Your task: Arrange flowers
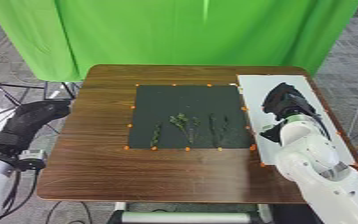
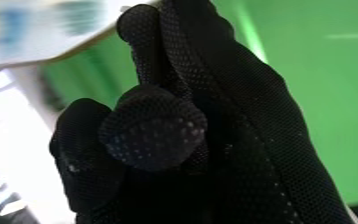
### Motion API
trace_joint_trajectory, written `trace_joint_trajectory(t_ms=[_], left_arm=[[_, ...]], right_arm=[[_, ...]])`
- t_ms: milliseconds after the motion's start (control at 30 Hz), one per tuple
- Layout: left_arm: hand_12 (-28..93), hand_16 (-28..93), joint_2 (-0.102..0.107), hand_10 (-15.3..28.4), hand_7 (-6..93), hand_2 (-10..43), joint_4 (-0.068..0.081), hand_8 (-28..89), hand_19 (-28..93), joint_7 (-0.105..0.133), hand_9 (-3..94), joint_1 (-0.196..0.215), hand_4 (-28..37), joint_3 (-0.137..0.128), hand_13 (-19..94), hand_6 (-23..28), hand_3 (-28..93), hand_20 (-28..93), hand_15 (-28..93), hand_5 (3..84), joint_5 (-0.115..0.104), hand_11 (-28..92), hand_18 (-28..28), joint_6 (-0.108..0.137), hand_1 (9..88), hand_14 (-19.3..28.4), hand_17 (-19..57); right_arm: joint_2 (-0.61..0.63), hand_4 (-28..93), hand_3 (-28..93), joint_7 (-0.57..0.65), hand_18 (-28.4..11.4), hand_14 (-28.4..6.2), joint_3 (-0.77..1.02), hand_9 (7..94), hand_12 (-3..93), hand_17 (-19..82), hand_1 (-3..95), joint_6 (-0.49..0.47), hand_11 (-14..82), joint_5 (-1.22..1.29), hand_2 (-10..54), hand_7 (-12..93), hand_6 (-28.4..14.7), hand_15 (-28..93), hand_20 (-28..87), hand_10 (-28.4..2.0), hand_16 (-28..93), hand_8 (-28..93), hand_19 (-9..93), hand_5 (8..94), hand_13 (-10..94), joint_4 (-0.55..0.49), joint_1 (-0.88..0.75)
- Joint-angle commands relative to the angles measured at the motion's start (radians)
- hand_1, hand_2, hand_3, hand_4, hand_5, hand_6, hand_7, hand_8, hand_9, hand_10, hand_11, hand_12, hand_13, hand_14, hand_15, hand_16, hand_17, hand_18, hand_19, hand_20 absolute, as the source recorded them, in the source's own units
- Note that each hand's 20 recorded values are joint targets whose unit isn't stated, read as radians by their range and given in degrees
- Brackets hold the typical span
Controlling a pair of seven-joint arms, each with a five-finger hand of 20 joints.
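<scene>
Green sprigs [image 1: 180, 120] lie on a black mat [image 1: 184, 97]; right hand [image 1: 287, 102], fingers mostly curled, over white sheet [image 1: 254, 92]; left hand [image 1: 40, 113], fingers open, left of surface [image 1: 91, 165].

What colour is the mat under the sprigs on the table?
The mat is black or very dark grey; the head view shows it best.

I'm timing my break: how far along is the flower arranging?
Probably partway. Done: several green stems lie in a loose row on the dark mat. In hand: the right hand is over the white sheet; I can't tell whether it holds a stem. Left: likely arranging the stems on the mat, since they lie apart.
</scene>
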Motion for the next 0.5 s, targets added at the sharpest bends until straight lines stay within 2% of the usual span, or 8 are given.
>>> trace_joint_trajectory(t_ms=[33, 100, 167, 233, 300, 333, 367, 500], left_arm=[[12, 3, 0.009, 13.7, 15.8, -7.3, 0.025, -6, 9, 0.041, 45.9, 0.047, -14.8, -0.086, 36, 4.2, 61, 18, 19, 48.4, -0.113, 21, 14.6, 0.105, 32.9, 18.1, 3.2], [12, 3, 0.004, 13.7, 16.1, -7.4, 0.026, -6, 9, 0.054, 46.2, 0.054, -14.8, -0.090, 36, 4.0, 61, 18, 19, 48.6, -0.138, 21, 14.6, 0.123, 32.8, 18.0, 3.2], [12, 3, 0.002, 13.7, 16.3, -7.8, 0.021, -7, 9, 0.068, 46.2, 0.059, -14.9, -0.085, 36, 4.0, 62, 18, 20, 48.6, -0.139, 21, 14.6, 0.138, 32.8, 18.1, 3.3], [12, 3, 0.002, 13.8, 16.6, -7.7, 0.015, -7, 9, 0.074, 46.4, 0.064, -15.2, -0.080, 36, 3.7, 61, 18, 20, 48.8, -0.132, 21, 14.6, 0.145, 32.9, 18.1, 3.3], [12, 3, -0.001, 13.7, 16.9, -7.6, 0.008, -7, 9, 0.076, 46.7, 0.067, -15.3, -0.078, 36, 3.6, 61, 18, 20, 49.0, -0.125, 21, 14.5, 0.142, 33.0, 18.0, 3.6], [12, 3, 0.004, 13.7, 17.0, -7.5, 0.011, -7, 9, 0.076, 46.7, 0.058, -15.4, -0.071, 36, 3.6, 61, 18, 20, 49.1, -0.120, 21, 14.5, 0.138, 33.0, 18.0, 3.6], [12, 3, 0.000, 13.7, 17.0, -7.5, 0.004, -7, 9, 0.073, 46.7, 0.064, -15.4, -0.072, 36, 3.6, 61, 18, 20, 49.1, -0.113, 22, 14.4, 0.141, 33.1, 18.0, 3.7], [12, 2, 0.009, 13.8, 16.9, -7.4, 0.005, -7, 9, 0.069, 46.9, 0.046, -15.4, -0.056, 36, 3.7, 61, 18, 20, 49.2, -0.086, 22, 14.3, 0.119, 33.1, 18.1, 3.7]], right_arm=[[-0.068, -12, 44, -0.153, -9.9, -0.2, -0.199, 88.3, 42.8, 65, 75.2, -0.038, 8.2, 0.223, -9.5, 22, -2.1, 56, 51, -10.9, 33, 19, 93, 79.3, 93, -0.046, 0.216], [-0.102, -12, 44, -0.191, -9.9, -0.2, -0.273, 88.2, 43.0, 65, 75.2, -0.074, 8.3, 0.238, -9.5, 22, -2.0, 56, 51, -10.8, 33, 20, 93, 79.2, 93, -0.021, 0.279], [-0.139, -12, 44, -0.210, -9.8, -0.1, -0.334, 88.3, 43.1, 65, 75.1, -0.102, 8.4, 0.306, -9.5, 22, -2.1, 56, 51, -10.8, 33, 20, 93, 79.2, 93, 0.007, 0.332], [-0.183, -12, 44, -0.226, -9.8, -0.1, -0.385, 88.3, 43.1, 65, 74.9, -0.126, 8.3, 0.339, -9.5, 22, -2.0, 56, 51, -10.6, 33, 20, 93, 79.1, 93, 0.045, 0.371], [-0.222, -12, 44, -0.242, -9.8, -0.1, -0.437, 88.2, 43.2, 65, 74.9, -0.152, 8.4, 0.315, -9.5, 22, -2.1, 56, 51, -10.5, 33, 20, 93, 79.1, 93, 0.082, 0.402], [-0.237, -12, 44, -0.246, -9.8, -0.1, -0.463, 88.2, 43.2, 65, 74.9, -0.152, 8.4, 0.311, -9.5, 22, -2.1, 56, 51, -10.5, 33, 20, 93, 79.1, 93, 0.097, 0.417], [-0.260, -12, 44, -0.255, -9.8, -0.1, -0.482, 88.2, 43.2, 65, 74.8, -0.167, 8.4, 0.309, -9.5, 22, -2.1, 56, 51, -10.5, 33, 20, 93, 79.1, 93, 0.118, 0.428], [-0.311, -12, 45, -0.281, -9.8, 0.0, -0.554, 88.2, 43.2, 65, 74.6, -0.191, 8.4, 0.289, -9.5, 22, -2.0, 56, 51, -10.4, 33, 20, 93, 79.1, 93, 0.164, 0.458]])
